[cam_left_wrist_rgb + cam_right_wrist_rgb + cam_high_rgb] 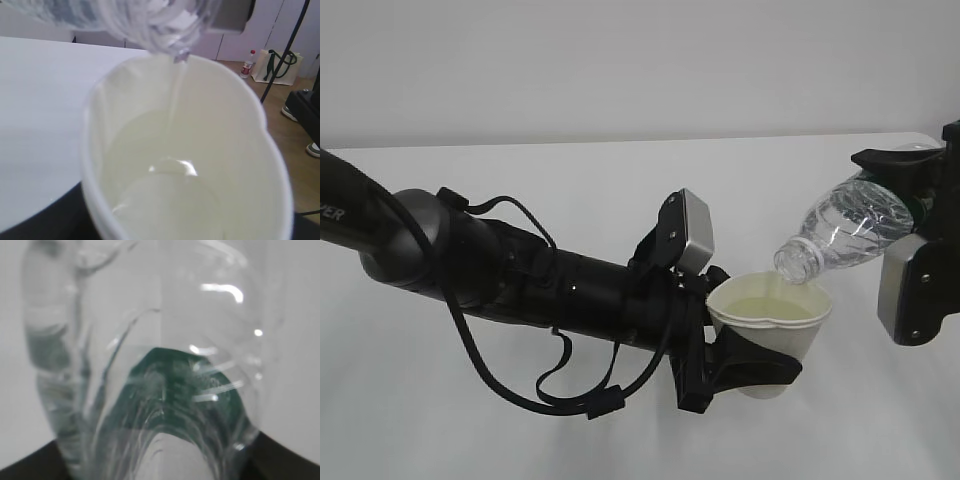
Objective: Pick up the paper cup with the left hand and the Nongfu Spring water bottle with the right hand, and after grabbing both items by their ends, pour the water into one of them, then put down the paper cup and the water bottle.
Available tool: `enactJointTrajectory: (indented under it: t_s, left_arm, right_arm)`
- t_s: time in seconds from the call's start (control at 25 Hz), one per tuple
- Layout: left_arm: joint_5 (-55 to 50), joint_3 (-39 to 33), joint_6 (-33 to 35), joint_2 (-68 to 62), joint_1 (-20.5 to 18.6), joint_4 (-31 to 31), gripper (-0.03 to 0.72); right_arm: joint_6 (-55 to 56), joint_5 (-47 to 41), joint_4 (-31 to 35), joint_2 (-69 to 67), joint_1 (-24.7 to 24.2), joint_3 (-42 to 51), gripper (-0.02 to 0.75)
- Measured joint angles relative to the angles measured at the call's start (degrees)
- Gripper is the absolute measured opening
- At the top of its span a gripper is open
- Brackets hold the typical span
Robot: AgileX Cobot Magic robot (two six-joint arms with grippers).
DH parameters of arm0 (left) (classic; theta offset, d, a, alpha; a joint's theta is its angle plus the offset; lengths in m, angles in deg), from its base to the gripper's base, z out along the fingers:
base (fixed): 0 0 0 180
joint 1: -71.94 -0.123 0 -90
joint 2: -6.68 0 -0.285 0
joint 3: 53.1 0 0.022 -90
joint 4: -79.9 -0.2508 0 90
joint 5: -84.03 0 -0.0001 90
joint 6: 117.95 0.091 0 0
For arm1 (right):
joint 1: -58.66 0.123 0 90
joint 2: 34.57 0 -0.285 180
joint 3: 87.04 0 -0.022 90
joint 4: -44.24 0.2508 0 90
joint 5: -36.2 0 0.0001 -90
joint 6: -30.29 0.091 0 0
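Note:
My left gripper (745, 362) is shut on the lower part of the white paper cup (775, 330), holding it upright above the table. In the left wrist view the cup (235, 130) fills the frame, with water (165, 200) pooled in its pale yellowish bottom. My right gripper (912, 200) is shut on the base end of the Nongfu Spring water bottle (850, 228). The bottle tilts down to the left with its open mouth (167, 30) just over the cup's far rim. A thin stream of water (175, 95) runs into the cup. The bottle (150, 365) partly hides the right fingers in the right wrist view.
The white table (470, 420) stretches beneath both arms, with a white wall behind. Loose black cables (560, 392) hang under the left arm. Beyond the table edge, the left wrist view shows a floor with a bag (275, 65), a small bottle (246, 64) and shoes (313, 148).

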Motion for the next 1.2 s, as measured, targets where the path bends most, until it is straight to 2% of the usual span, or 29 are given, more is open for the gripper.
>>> enactJointTrajectory:
  t_s: [1.2]
  left_arm:
    - [0.0,0.0,0.0,0.0,0.0,0.0,0.421]
  right_arm:
    - [1.9,0.0,0.1,0.0,0.0,0.0,0.421]
